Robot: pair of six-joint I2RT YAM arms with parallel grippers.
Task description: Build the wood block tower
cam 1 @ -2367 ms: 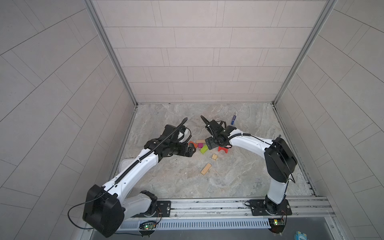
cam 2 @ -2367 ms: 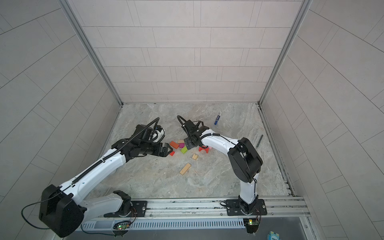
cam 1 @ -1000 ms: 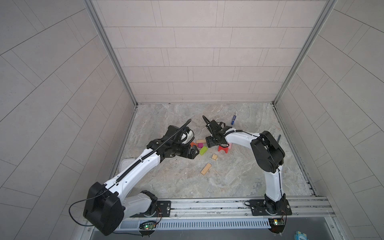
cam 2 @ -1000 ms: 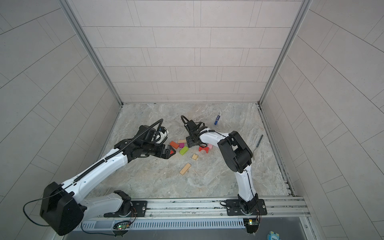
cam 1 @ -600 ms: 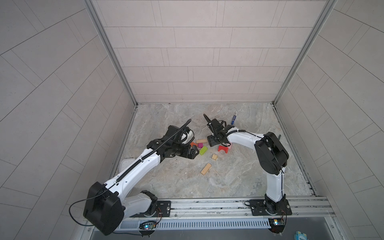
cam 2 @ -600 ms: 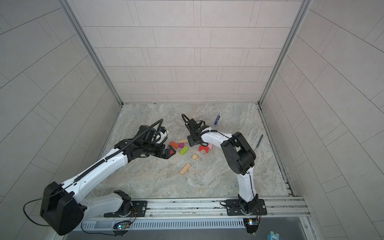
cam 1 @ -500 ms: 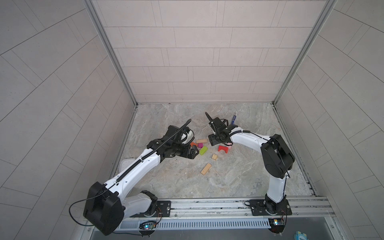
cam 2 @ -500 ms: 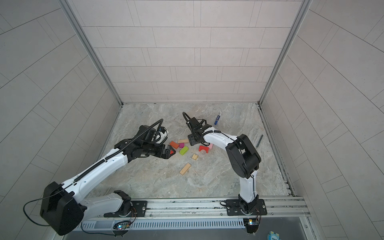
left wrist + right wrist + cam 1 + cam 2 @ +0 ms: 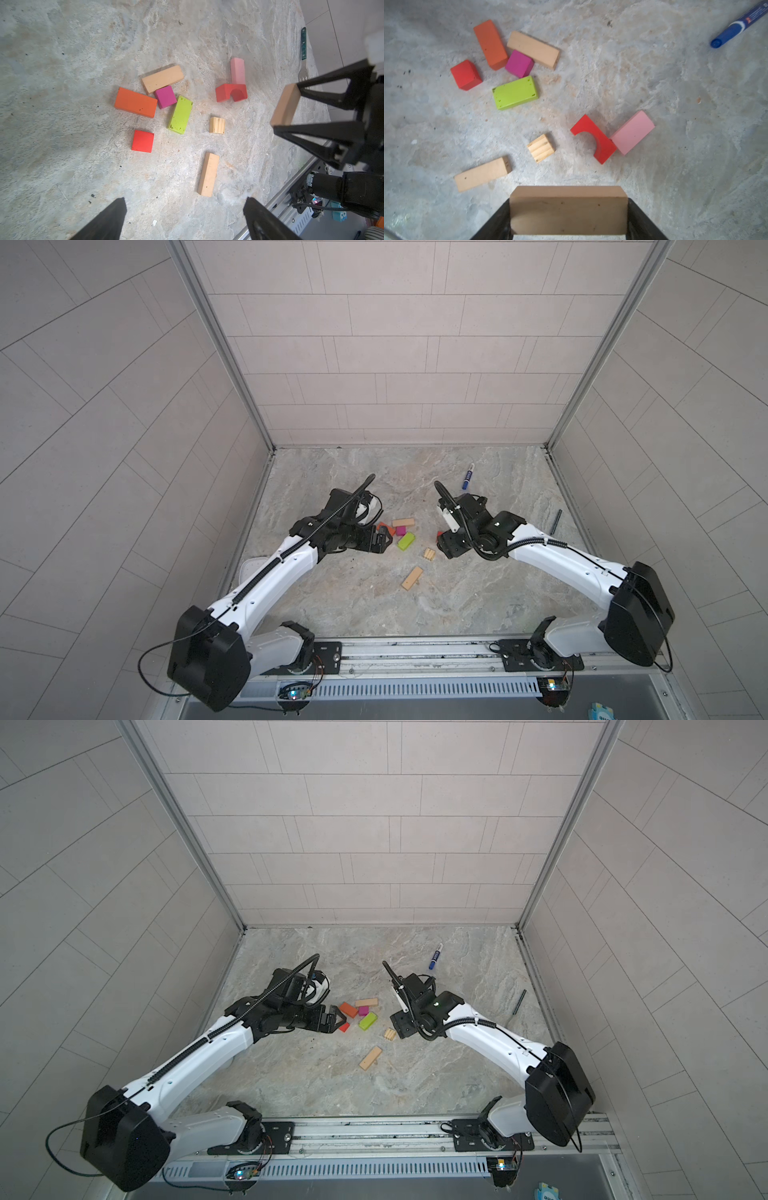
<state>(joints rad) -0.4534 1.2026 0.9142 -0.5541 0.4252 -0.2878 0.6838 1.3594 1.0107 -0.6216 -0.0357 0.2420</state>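
Observer: Views compared first. Both top views set the right gripper (image 9: 446, 545) over the right edge of the blocks (image 9: 368, 1020) and hide its load. Wrists?

Checker: Right wrist view: jaws clamped on the held plank (image 9: 568, 214), one finger on each short end. Left wrist view gives it side-on, off the floor (image 9: 374, 614), near the arch (image 9: 231, 92).

Observer: Left gripper (image 9: 185, 200)?

Checker: Jaws wide apart, nothing between them. In a top view its tips hang just beside the red cube (image 9: 344, 1027) and orange brick (image 9: 348, 1009).

Observer: Seen by some views only?

Checker: Marker (image 9: 737, 25): right wrist and top views, not left wrist. Slim tool (image 9: 303, 43), well to the right of the blocks: left wrist view shows a teal handle and pronged end; from above, just a dark stick. Arch and pink brick (image 9: 632, 133) touch. They are plain in both wrist views, almost wholly under the right gripper from above.

Observer: Axes?

Checker: Held plank: long axis jaw to jaw, about level. Loose plank (image 9: 412, 578): flat, nearest the rail (image 9: 415, 651), slanting from near-left to far-right. Back plank (image 9: 403, 522): flat, roughly crosswise, against the magenta cube (image 9: 165, 96). Green brick (image 9: 406, 541) just in front of that cube. Small tan block (image 9: 429, 554) between green brick and right gripper.
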